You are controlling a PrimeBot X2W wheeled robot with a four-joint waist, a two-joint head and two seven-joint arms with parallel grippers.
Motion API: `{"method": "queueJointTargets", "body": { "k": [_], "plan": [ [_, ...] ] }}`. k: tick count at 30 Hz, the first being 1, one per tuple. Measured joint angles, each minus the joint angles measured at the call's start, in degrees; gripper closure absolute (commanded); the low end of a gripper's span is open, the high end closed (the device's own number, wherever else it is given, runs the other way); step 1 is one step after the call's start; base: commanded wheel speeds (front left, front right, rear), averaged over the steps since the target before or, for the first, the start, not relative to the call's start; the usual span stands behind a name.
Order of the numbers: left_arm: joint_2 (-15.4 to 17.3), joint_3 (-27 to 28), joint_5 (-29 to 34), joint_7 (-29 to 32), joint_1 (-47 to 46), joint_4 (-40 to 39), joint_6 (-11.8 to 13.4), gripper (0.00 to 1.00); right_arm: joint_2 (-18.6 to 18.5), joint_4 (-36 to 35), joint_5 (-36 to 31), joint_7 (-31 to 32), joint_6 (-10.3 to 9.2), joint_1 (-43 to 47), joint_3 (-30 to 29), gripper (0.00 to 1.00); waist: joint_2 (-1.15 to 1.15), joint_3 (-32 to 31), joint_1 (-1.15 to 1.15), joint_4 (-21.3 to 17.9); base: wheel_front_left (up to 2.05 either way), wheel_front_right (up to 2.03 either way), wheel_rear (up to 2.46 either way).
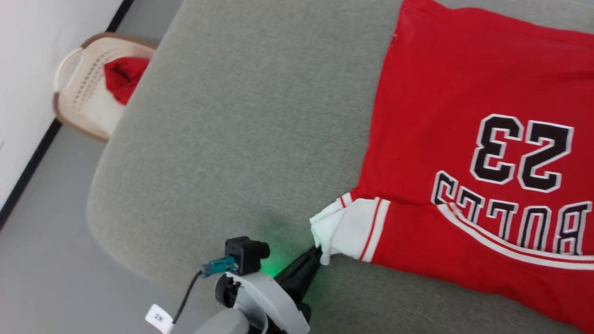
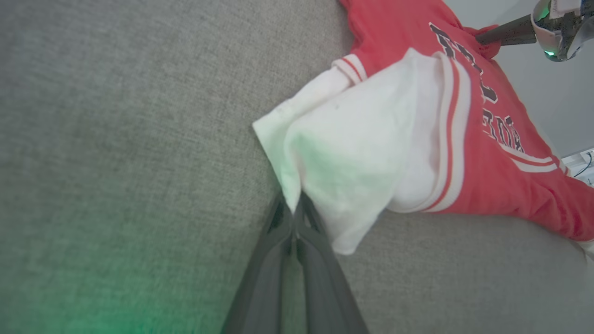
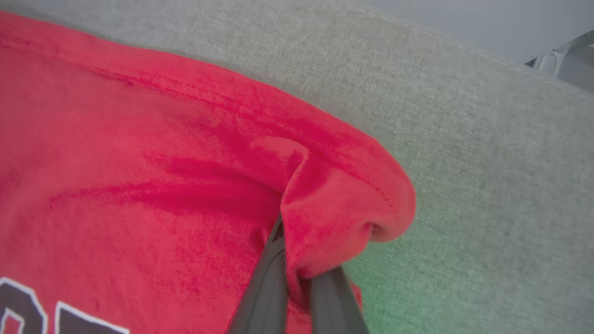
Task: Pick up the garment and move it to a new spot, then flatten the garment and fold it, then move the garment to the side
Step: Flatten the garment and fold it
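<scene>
The garment (image 1: 464, 116) is a red jersey T-shirt with a black white-outlined number and lettering, spread over the right part of the grey cushioned surface (image 1: 241, 116). My left gripper (image 1: 319, 254) sits at its near left corner, shut on the edge of the white sleeve end (image 2: 352, 153), which bunches up just past the tips of my left gripper (image 2: 293, 214). My right gripper (image 3: 297, 260) is shut on a red hem corner of the garment (image 3: 139, 162), and the cloth folds over its fingers. The left wrist view shows the right gripper (image 2: 480, 39) at the garment's far side.
A cream laundry basket (image 1: 83, 88) stands on the floor beyond the surface's far left edge, with a plain red cloth (image 1: 123, 76) inside. A white wall with a black baseboard runs along the left. The surface's left half is bare grey fabric.
</scene>
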Motion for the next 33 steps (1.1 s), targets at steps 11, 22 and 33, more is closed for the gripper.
{"method": "queueJointTargets", "body": {
  "k": [11,22,33],
  "plan": [
    [3.63,1.67,-0.66,0.34,0.03,0.31,0.85,1.00,-5.66,-18.82,13.45,2.34,-0.01,12.95,3.37,1.00,0.00,-3.21,0.00,-6.40,0.00,0.00,0.00],
    [7.71,3.26,-1.69,1.63,1.58,-2.18,3.53,1.00,-8.31,-36.93,22.30,1.30,-0.01,35.41,-3.00,1.00,0.00,-7.05,0.00,-12.56,0.00,0.00,0.00],
    [10.72,3.93,-2.53,3.08,4.25,-6.69,6.30,1.00,-1.87,-51.43,20.04,1.18,-0.01,57.62,-16.26,1.00,0.00,-9.74,0.00,-17.23,0.00,0.00,0.00]
  ]
}}
